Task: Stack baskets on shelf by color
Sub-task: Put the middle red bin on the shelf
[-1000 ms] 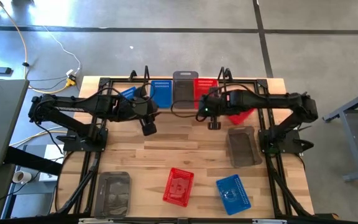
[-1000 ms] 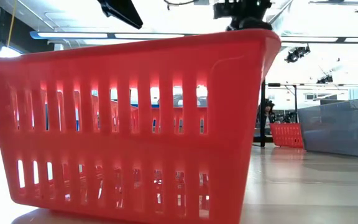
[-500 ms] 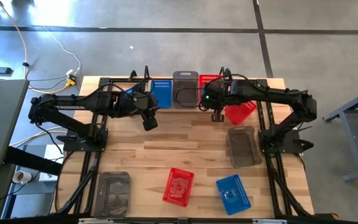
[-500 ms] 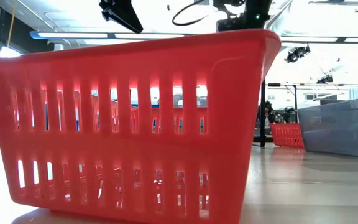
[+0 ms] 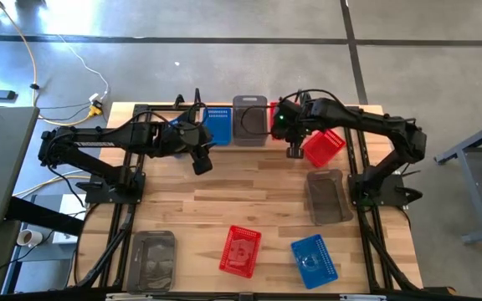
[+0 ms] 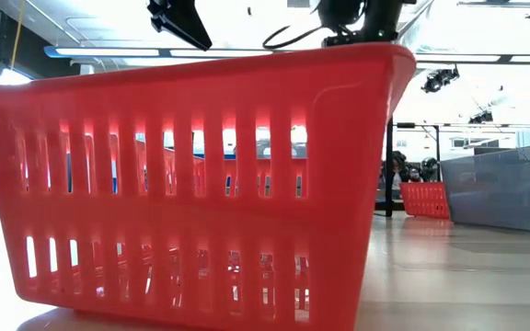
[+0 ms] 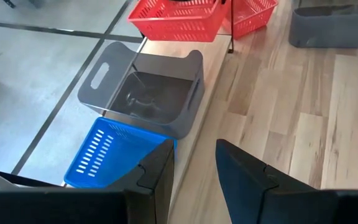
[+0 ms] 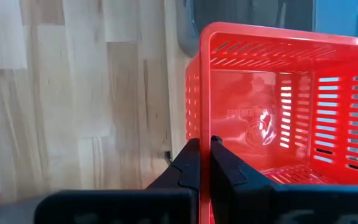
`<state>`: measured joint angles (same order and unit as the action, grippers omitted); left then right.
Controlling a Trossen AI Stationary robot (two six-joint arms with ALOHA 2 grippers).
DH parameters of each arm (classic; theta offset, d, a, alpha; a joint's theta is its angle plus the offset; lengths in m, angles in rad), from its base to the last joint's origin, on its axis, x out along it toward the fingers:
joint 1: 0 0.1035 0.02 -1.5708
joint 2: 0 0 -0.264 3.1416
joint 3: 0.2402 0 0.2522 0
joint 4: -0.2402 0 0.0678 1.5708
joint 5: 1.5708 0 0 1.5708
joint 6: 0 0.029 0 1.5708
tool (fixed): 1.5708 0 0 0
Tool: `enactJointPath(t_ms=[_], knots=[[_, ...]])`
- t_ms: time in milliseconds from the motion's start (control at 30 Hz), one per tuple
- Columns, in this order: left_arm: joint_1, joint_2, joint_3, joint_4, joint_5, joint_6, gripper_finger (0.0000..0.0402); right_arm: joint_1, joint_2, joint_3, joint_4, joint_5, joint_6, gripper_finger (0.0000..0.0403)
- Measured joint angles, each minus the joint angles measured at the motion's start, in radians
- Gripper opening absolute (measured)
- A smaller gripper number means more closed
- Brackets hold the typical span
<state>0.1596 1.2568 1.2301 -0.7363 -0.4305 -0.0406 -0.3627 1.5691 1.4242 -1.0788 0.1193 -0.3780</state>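
While three loose ones wait at the front edge: grey basket, front red basket, blue basket; none is in the way of this step.
Mid-table: second grey basket, lying flat just in front of the loose, angled red basket.
Left gripper: fingers apart w/ nothing between them; it hovers in front of the shelf's left half.
Right gripper: pinched tight on one wall of the held red basket, thin grip at the rim.
Held basket: about level, near the shelf's right end; can't tell if a corner touches the table.
Step, my read: set it on the shelf beside the grey one.
How to do it well: keep it level, since a one-wall pinch lets it swing. Line up the long sides w/ the shelved grey one, come down from above, and let go only once it's seated.
Risk: a tilted entry may catch a rim and shove the shelved baskets.
Shelf: far edge of the table, w/ shelved blue and shelved grey side by side.
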Motion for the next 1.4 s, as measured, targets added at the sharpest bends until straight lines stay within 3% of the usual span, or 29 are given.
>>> enactJointPath(t_ms=[300, 1400], knots=[[0.000, 0.000, 0.000, 0.001, 0.000, -0.008, 0.0108, -0.044, 0.023, 0.000, 0.004, -0.069, -0.017, 0.0000], [0.005, 0.000, 0.000, 0.007, -0.003, -0.008, 0.0108, -0.097, 0.176, 0.000, 0.025, -0.060, -0.056, 0.0000]])
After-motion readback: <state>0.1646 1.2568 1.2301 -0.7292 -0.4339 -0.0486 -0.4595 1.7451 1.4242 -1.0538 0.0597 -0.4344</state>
